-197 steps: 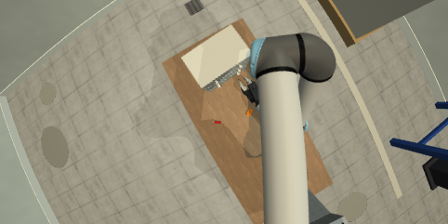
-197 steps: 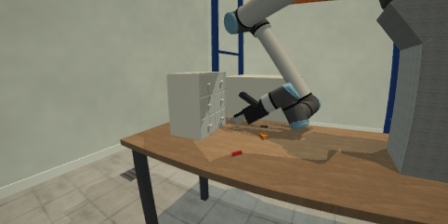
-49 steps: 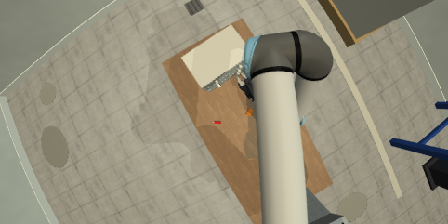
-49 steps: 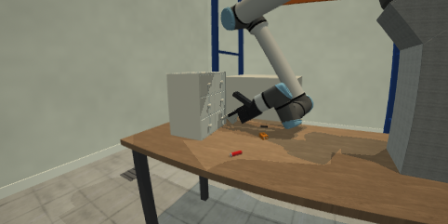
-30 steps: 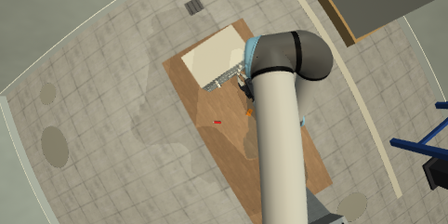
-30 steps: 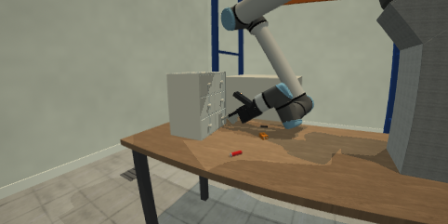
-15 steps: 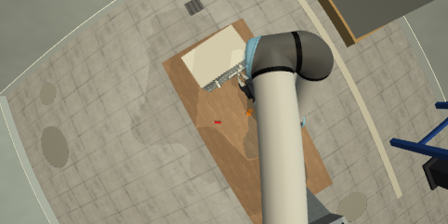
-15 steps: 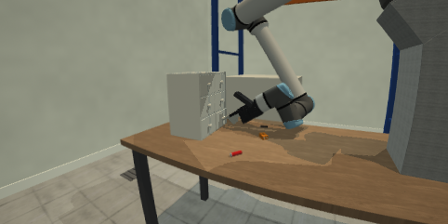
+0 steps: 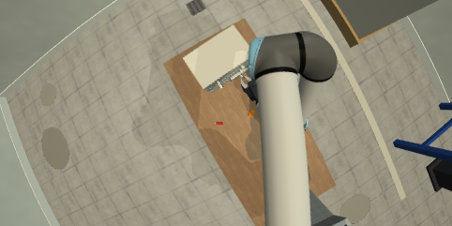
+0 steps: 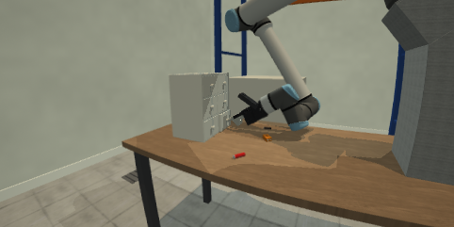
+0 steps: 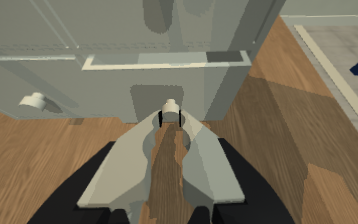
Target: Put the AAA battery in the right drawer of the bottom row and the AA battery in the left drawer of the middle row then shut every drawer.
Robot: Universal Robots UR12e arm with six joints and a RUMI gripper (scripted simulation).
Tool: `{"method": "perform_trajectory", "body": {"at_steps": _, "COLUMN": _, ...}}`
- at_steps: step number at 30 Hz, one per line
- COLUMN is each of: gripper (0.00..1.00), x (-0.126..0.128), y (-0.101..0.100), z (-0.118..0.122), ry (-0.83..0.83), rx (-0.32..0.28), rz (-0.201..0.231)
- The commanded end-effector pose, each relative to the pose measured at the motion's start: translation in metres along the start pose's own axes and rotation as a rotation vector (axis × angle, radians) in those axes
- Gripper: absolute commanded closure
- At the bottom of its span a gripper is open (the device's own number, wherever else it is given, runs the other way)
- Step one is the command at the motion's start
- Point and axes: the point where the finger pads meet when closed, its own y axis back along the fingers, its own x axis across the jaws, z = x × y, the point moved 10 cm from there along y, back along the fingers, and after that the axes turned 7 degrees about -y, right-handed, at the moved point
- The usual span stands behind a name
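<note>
Standing on the table (image 9: pixel 234 158) (image 10: pixel 292 178) (image 11: pixel 35 145), the arm (image 9: pixel 283 149) (image 10: pixel 284 56) leans down in front of the chest (image 9: pixel 218 55) (image 10: pixel 186 105) (image 11: pixel 95 25). The chest is upright near one end of the table. Its bottom right drawer (image 10: pixel 225 121) (image 11: pixel 107 92) is out a little way, its top rim clear of the front, while the bottom left one sits flush.

The gripper (image 9: pixel 242 76) (image 10: pixel 232 120) (image 11: pixel 171 111) is narrow, its tips pinching the open drawer's knob (image 11: pixel 170 109) from both sides.

Out on the table, well apart from the chest, lies a red battery (image 9: pixel 219 123) (image 10: pixel 239 155) with a pale end; whether it is the AA or the AAA, I cannot tell. An orange item (image 9: pixel 251 113) (image 10: pixel 267 137) lies between it and a small dark item (image 10: pixel 267 128) in the exterior view. Both are too small to identify, so I cannot place the other battery.
</note>
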Motion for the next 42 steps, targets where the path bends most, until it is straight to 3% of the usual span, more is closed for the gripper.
{"method": "perform_trajectory", "body": {"at_steps": 1, "gripper": 0.93, "x": 0.000, "y": 0.002, "z": 0.000, "ry": 0.000, "rx": 0.001, "rz": 0.000}}
{"method": "perform_trajectory", "body": {"at_steps": 42, "gripper": 0.93, "x": 0.002, "y": 0.024, "z": 0.013, "ry": 0.000, "rx": 0.001, "rz": 0.000}}
